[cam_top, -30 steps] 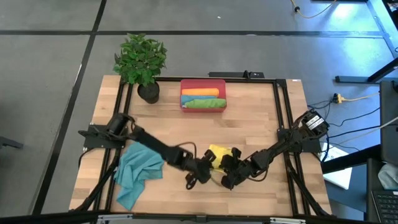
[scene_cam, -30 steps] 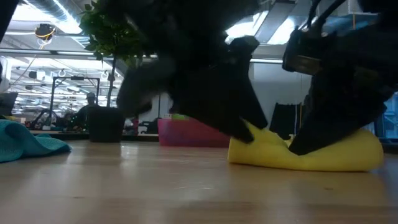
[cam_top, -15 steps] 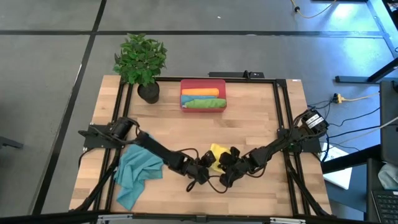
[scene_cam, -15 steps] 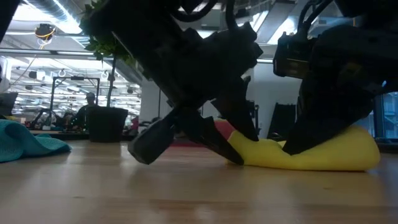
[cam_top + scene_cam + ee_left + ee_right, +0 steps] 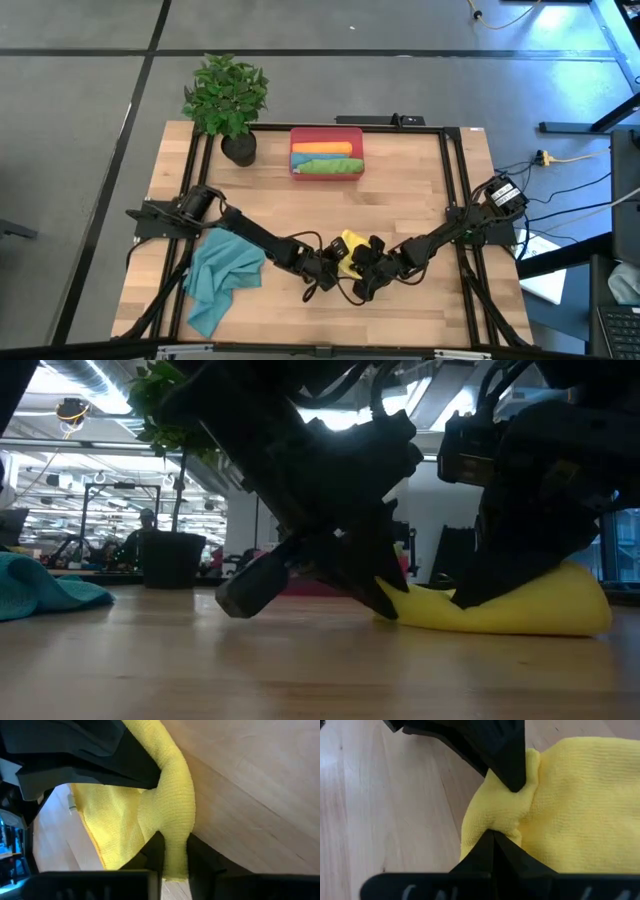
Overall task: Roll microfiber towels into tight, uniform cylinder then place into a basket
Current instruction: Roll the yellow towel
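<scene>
The yellow towel lies bunched on the table's near middle, its underside on the wood. My left gripper is shut on its left end, and my right gripper is shut on its near edge right beside it. The red-pink basket stands at the far middle and holds a rolled orange towel and a rolled green towel. The teal-blue towel lies crumpled at the near left. My left gripper pinches a bunched fold at the yellow towel's left end between its two fingers, slanting down from the table's left. The towel's end is raised a little at the fingers; the rest lies on the table. My right gripper pinches at most a thin bit of the yellow towel's edge between its two fingers. It comes slanting down from the table's right. The towel bulges behind the fingers and rests on the table.
A potted plant in a black pot stands at the far left corner. Black frame rails run along the table's left and right sides. Bare wood lies between the basket and the yellow towel.
My left gripper has tipped down to the tabletop at the yellow towel's left end and moved slightly toward it. The towel's left end has bunched a little toward the right; the rest of it has stayed in place.
</scene>
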Controlling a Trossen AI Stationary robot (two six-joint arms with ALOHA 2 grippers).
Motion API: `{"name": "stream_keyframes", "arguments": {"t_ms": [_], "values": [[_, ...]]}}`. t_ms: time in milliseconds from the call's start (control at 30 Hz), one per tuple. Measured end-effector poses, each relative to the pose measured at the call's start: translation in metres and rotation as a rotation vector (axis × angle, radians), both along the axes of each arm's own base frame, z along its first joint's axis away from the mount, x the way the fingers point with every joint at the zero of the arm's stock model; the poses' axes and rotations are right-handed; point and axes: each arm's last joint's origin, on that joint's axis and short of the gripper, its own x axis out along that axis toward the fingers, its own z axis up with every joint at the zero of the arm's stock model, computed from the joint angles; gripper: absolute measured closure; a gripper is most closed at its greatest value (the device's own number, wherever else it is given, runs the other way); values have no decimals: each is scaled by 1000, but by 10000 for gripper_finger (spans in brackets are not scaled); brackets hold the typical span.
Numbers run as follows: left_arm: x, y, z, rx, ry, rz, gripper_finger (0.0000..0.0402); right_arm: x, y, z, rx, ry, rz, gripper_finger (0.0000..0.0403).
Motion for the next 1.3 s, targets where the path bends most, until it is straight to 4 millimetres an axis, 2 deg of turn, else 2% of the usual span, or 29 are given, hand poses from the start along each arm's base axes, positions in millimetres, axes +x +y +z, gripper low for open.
{"name": "stream_keyframes", "arguments": {"t_ms": [133,267,400,600,800,900,1033,1300], "values": [[0,0,0,-24,-8,25,391,0,0,0,-35,-11,7,394],[-1,0,2,-117,-12,82,396,-1,-1,7,-43,-26,28,385],[-1,7,7,-342,24,146,399,-6,-1,23,-67,-51,77,381],[-1,16,18,-560,71,205,400,-22,6,55,-126,-132,92,380],[0,31,44,-916,125,261,400,-37,19,76,-179,-230,113,380],[3,42,49,-1092,175,306,401,-41,28,77,-205,-250,171,380],[6,54,49,-1221,229,365,401,-43,38,73,-190,-259,216,380],[10,70,30,-1278,313,425,401,-40,49,55,-166,-238,249,380]]}}
